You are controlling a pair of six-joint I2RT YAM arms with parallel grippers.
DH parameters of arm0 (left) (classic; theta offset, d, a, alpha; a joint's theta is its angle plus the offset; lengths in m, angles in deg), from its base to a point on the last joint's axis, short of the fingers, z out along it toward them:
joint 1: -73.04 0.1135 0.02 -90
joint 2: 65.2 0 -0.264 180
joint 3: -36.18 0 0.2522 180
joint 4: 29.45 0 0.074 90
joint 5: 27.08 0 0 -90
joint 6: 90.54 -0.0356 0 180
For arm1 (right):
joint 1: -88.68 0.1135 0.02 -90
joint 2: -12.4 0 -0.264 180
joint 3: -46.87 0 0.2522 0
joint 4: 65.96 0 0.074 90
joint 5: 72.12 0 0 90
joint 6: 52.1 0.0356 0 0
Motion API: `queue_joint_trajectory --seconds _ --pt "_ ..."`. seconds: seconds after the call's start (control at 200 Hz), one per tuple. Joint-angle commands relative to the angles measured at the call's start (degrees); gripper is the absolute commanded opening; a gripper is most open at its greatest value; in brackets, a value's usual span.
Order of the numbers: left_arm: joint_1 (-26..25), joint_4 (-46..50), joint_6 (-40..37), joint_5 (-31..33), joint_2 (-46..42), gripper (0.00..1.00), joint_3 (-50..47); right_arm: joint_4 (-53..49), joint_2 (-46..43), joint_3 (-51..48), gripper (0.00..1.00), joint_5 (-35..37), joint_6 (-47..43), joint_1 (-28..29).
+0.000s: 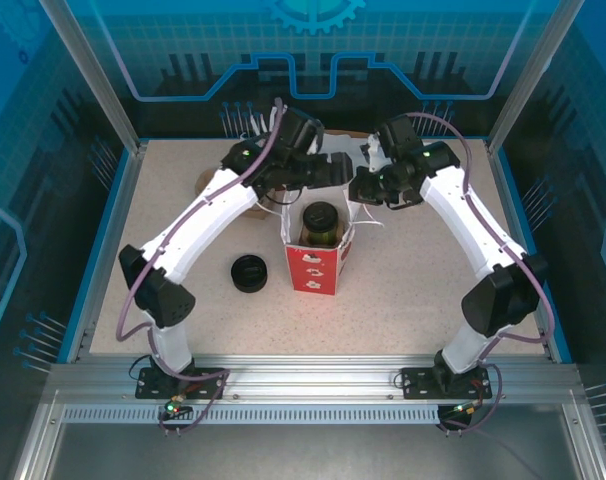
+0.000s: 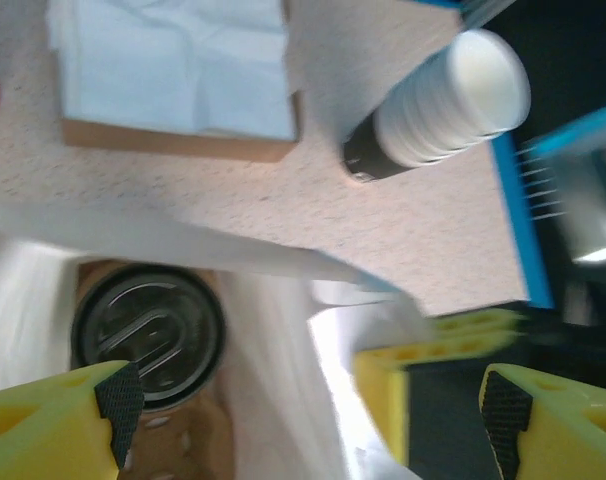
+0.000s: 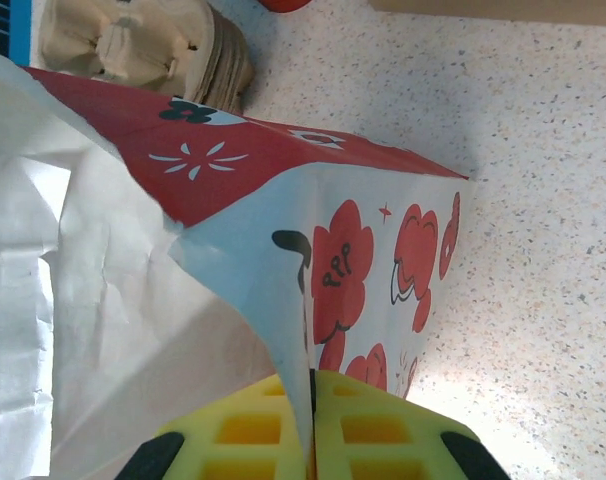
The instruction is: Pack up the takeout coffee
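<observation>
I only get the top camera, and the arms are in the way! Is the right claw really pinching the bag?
Observer: Yes. On the right wrist camera the right gripper is shut on the thin paper edge of the bag.
Operator: What about the left claw?
Observer: The left gripper is open above the bag's mouth, with the takeout coffee inside just below it.
Operator: What's hiding behind the arms?
Observer: A stack of white cups stands upright, next to white napkins on a brown box.
</observation>
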Motion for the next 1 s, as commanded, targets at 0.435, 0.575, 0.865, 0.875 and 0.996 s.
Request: queue_joint_trajectory --seconds 0.435,0.575,0.865,0.875,0.996 --pt "14.2 -7.5 -0.5 -5.3 -13.0 0.86 -6.0 17.9 -14.5 -17.5 0.05 -14.8 -7.5 -0.4" --pt "16.9 -7.0 -0.5 -5.5 -14.0 0.86 -9.2 19.9 -17.0 -20.5 0.05 -15.5 -7.8 0.2" --pt "19.4 -6.3 -0.2 -6.7 -13.4 0.86 -12.1 20.7 -20.2 -23.0 0.05 -11.7 -7.9 2.6" --pt "19.4 -6.3 -0.2 -6.7 -13.3 0.86 -12.1 20.7 -20.2 -23.0 0.05 -11.6 -7.8 2.7" --pt "19.9 -6.5 0.0 -7.5 -12.2 0.86 -12.0 20.3 -19.4 -22.5 0.06 -10.6 -6.3 2.8"
